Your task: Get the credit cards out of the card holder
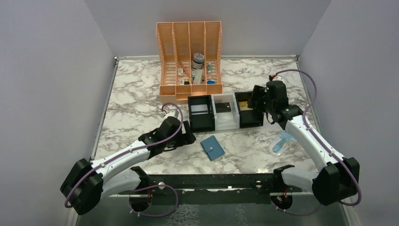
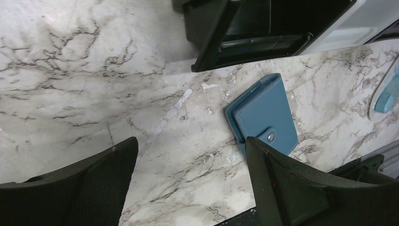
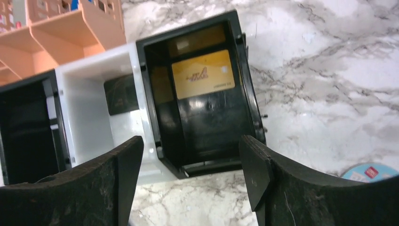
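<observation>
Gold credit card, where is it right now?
The gold credit card lies flat in the tray's right-hand black compartment, beside the white middle compartment, under the open right gripper in the right wrist view.

left gripper (image 2: 188, 146) jaws wide apart, empty, held low, right gripper (image 3: 190, 141) jaws spread, empty, tilted downward

A flat mid-blue stitched bifold card holder (image 1: 212, 147) lies closed on the marble tabletop (image 1: 136, 103), just below centre of the overhead view. It sits at a slant, its small tab fastened by a metal stud. A thin gold-tan rectangular credit card (image 3: 203, 74) rests flat, printed face up, inside the right-hand black compartment of the tray (image 3: 249, 94), upper centre of the right wrist view.
</observation>
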Tool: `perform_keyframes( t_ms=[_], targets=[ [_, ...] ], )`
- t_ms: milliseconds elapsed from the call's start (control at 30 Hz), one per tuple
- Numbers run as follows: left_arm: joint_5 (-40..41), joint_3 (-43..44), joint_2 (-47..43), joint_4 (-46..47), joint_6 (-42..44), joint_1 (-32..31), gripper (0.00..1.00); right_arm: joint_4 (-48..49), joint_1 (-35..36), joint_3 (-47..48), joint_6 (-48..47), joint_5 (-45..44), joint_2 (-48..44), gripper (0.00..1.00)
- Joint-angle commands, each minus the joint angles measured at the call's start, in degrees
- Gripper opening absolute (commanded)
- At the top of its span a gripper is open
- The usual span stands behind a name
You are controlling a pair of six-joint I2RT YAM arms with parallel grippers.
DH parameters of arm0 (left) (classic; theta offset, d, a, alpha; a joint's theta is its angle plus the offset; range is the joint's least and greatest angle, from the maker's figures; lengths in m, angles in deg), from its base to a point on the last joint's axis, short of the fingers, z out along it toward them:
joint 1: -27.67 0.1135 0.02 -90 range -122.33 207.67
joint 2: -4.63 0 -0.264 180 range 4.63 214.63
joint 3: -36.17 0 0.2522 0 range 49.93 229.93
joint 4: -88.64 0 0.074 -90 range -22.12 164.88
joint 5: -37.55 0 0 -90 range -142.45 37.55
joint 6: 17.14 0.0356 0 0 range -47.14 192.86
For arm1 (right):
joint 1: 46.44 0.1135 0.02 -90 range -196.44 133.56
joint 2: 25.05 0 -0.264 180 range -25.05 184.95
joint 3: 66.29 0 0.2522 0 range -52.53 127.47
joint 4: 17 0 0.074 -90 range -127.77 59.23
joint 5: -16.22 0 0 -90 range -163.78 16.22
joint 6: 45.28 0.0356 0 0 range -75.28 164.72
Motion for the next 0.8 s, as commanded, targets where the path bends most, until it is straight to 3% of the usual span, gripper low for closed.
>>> perform_keyframes(
  t_ms=[0,267,767],
  targets=[
    [-5.5,2.0,2.1,5.0,2.6,-0.1,0.87,3.0,-7.1,1.6,-2.2,7.2,5.9,0.76],
    [-8.5,4.5,6.2,5.6,5.0,-0.2,0.86,8.6,-11.3,3.1,-2.3,15.5,15.3,0.77],
    [-4.7,4.9,6.4,3.1,4.9,-0.1,0.86,12.9,-11.3,0.9,-0.7,29.8,18.0,0.77]
  ],
)
